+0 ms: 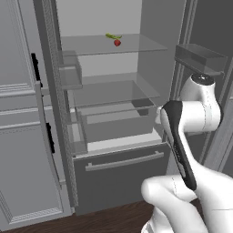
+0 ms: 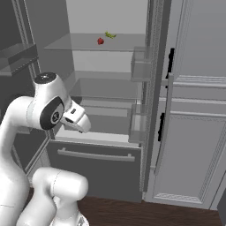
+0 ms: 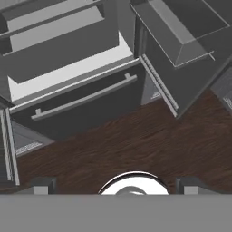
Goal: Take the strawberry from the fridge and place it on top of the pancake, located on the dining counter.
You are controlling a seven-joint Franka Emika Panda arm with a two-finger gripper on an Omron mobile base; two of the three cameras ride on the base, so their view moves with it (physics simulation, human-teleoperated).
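Observation:
The fridge (image 1: pixel 123 168) stands open, both doors swung out. On its upper glass shelf sits the strawberry (image 1: pixel 117 42) (image 2: pixel 100 41), small and red. My hand (image 2: pixel 76 117) hangs well below that shelf, level with the lower compartment and in front of it. It points down at the fridge's bottom drawer (image 3: pixel 81 108) and the floor. The gripper (image 3: pixel 115 185) is open, its two fingertips (image 3: pixel 43 184) far apart with nothing between them. The pancake and the dining counter are out of view.
A green item (image 1: pixel 113 36) lies just behind the strawberry. Door bins jut out on the left door (image 1: pixel 68 77) and the right door (image 1: pixel 200 58). Pale-grey panelled cabinets (image 2: pixel 194 132) flank the fridge. Dark wooden floor (image 3: pixel 136 140) lies below.

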